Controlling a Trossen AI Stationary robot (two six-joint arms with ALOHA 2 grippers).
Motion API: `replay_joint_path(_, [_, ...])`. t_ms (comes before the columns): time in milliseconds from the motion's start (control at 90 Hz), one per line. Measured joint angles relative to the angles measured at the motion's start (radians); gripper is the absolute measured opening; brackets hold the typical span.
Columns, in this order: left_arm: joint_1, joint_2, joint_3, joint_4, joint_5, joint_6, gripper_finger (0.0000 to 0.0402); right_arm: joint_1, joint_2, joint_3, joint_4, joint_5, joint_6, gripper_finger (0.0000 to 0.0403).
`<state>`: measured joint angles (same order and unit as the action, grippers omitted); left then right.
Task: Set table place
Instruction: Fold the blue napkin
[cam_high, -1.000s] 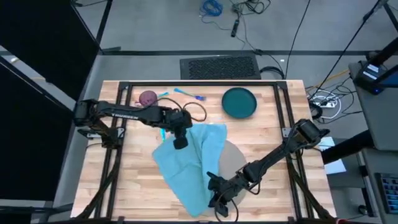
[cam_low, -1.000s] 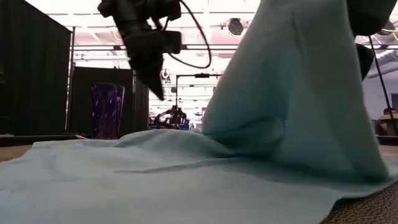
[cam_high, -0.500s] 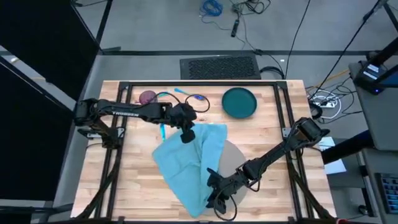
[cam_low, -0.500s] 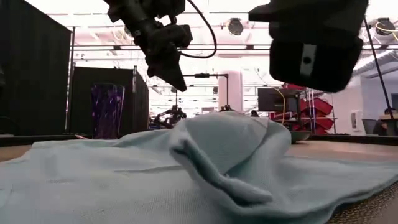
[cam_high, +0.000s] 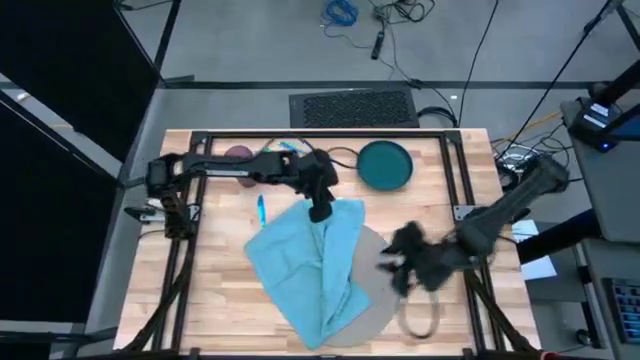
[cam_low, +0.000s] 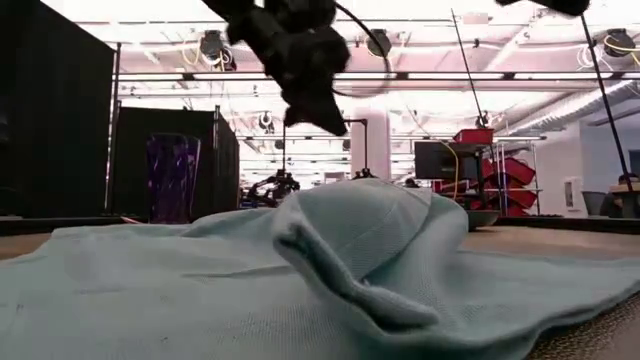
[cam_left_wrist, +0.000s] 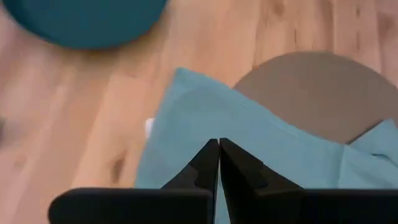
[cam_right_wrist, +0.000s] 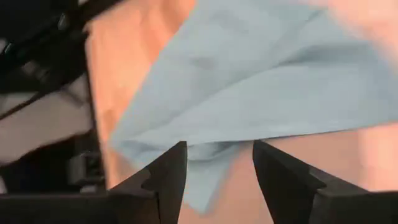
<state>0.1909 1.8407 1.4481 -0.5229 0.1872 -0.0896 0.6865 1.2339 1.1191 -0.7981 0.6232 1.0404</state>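
Note:
A light blue cloth (cam_high: 305, 265) lies rumpled on the table (cam_high: 215, 290), and its right part covers much of the round grey placemat (cam_high: 372, 300). One fold of it humps up in the middle (cam_low: 350, 225). My left gripper (cam_high: 320, 208) hangs shut just above the cloth's far edge (cam_left_wrist: 205, 106), clear of it in the low view (cam_low: 325, 115). My right gripper (cam_high: 395, 265) hovers open above the placemat's right side, with nothing between its fingers (cam_right_wrist: 217, 155).
A dark teal plate (cam_high: 385, 165) sits at the far middle. A purple glass (cam_high: 238, 153) (cam_low: 172, 178) and blue utensils (cam_high: 285, 148) stand far left, and another blue utensil (cam_high: 261, 208) lies left of the cloth. A dark cable loop (cam_high: 420, 315) hangs from my right arm.
My right gripper has let go of the cloth, whose lifted near part has fallen into a humped fold. It has then risen and gone toward the table's right and far edges. My left gripper has gone toward the right edge, staying shut above the cloth.

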Motion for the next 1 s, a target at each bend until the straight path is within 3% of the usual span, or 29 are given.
replay_joint_path(67, [-0.008, 0.063, 0.061, -0.015, -0.019, -0.006, 0.0, 0.041, -0.062, 0.0, -0.059, 0.082, 0.042, 0.0165])
replay_joint_path(144, [-0.012, 0.137, 0.13, -0.047, -0.055, -0.007, 0.0, 0.072, -0.104, 0.0, -0.095, 0.098, 0.052, 0.0166])
replay_joint_path(467, [-0.016, 0.371, 0.371, -0.135, -0.084, 0.1, 0.0, 0.102, -0.123, 0.0, -0.276, 0.066, 0.072, 0.0167])
replay_joint_path(667, [-0.028, 0.419, 0.441, -0.185, -0.064, 0.096, 0.0005, 0.101, -0.124, 0.0, -0.353, 0.024, 0.074, 0.0167])
replay_joint_path(1000, [-0.069, 0.418, 0.443, -0.011, -0.078, 0.046, 0.0095, 0.101, -0.134, 0.0, -0.437, -0.023, 0.073, 0.0167])
